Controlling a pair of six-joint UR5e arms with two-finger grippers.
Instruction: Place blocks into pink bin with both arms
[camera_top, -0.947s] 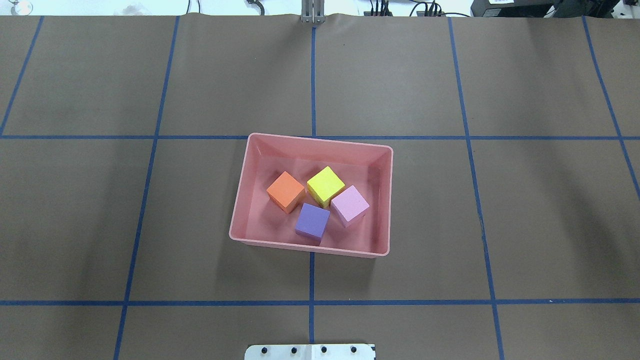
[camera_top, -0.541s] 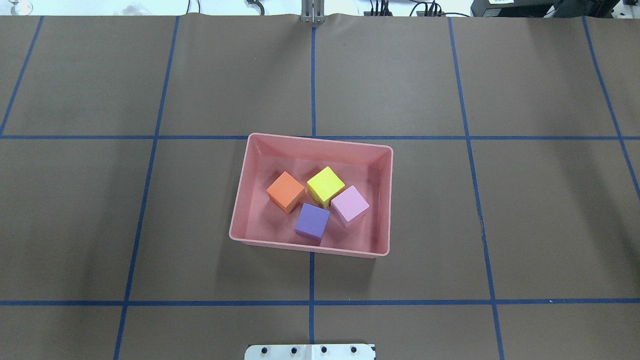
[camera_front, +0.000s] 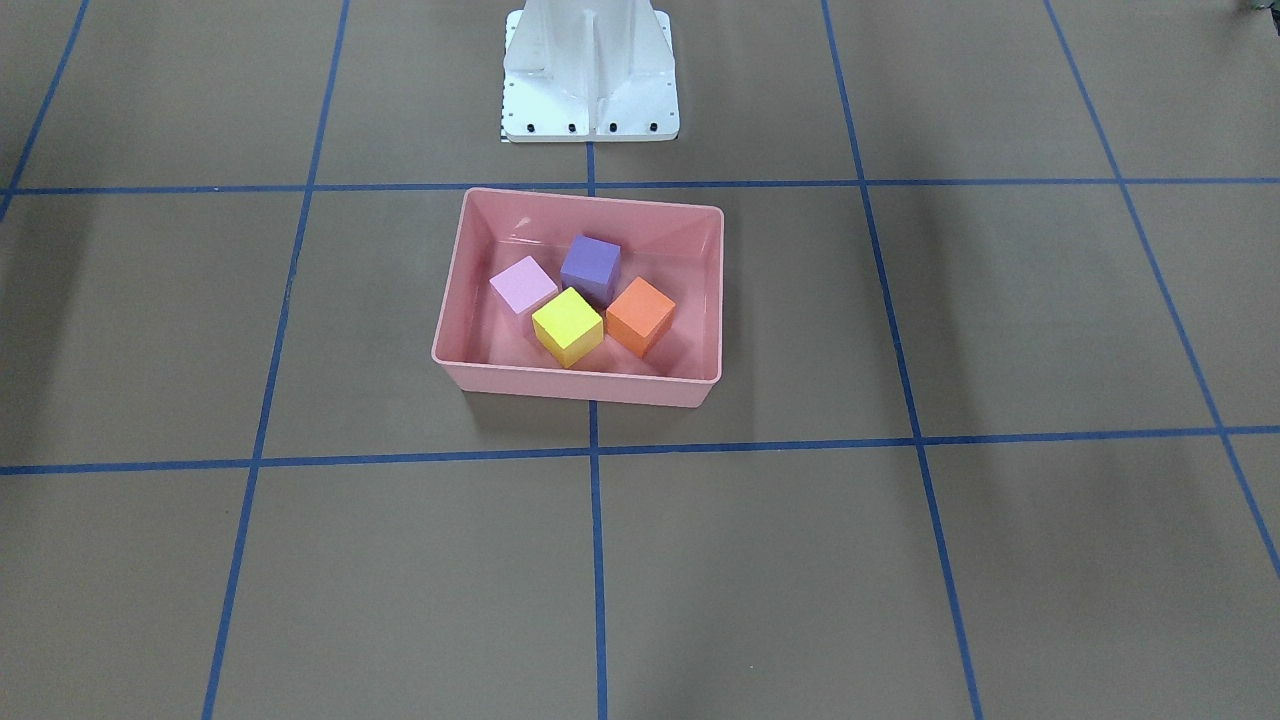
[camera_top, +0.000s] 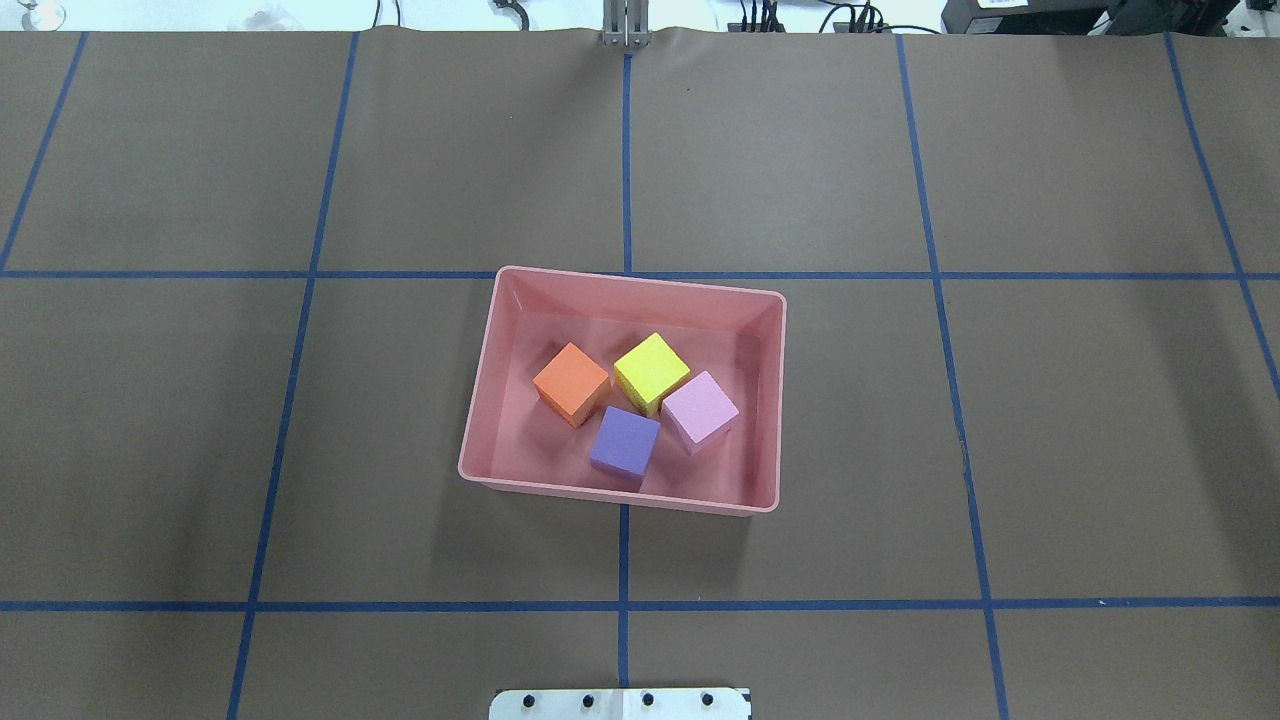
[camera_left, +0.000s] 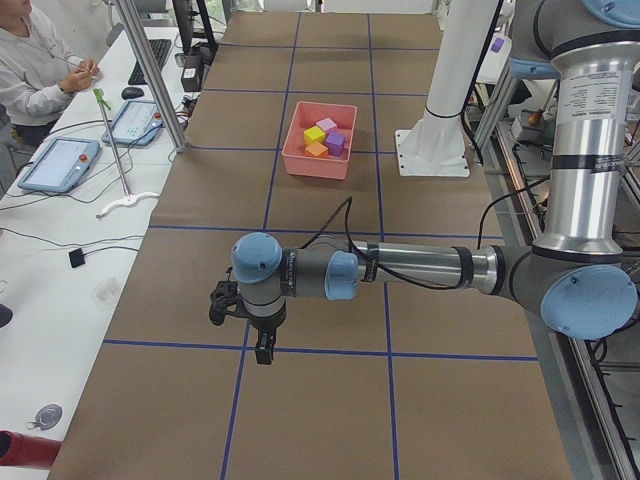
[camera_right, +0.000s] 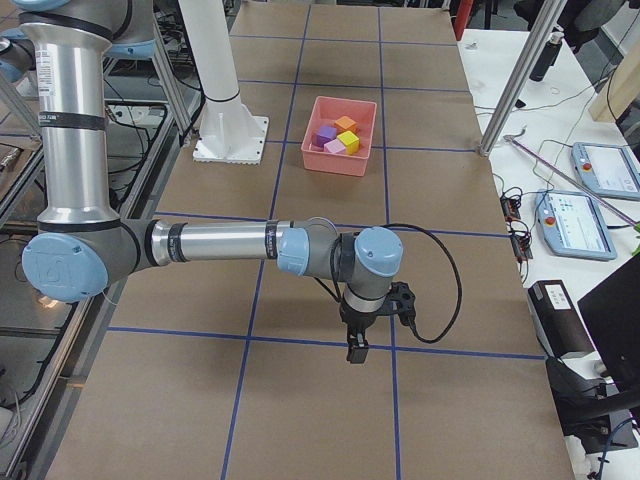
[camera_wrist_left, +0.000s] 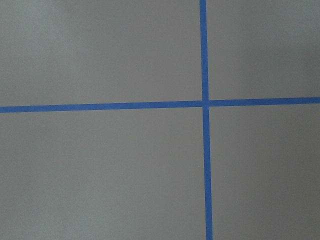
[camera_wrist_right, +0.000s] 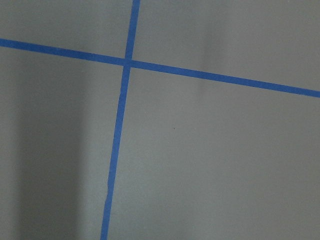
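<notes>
The pink bin stands at the table's middle. In it sit the orange block, the yellow block, the light pink block and the purple block, close together. The bin also shows in the left side view and the right side view. My left gripper hangs over the table far from the bin. My right gripper hangs likewise at the other end. I cannot tell whether either is open or shut.
The white base column stands behind the bin. Blue tape lines grid the brown table. An operator sits at a side table with tablets. Both wrist views show only bare table and tape.
</notes>
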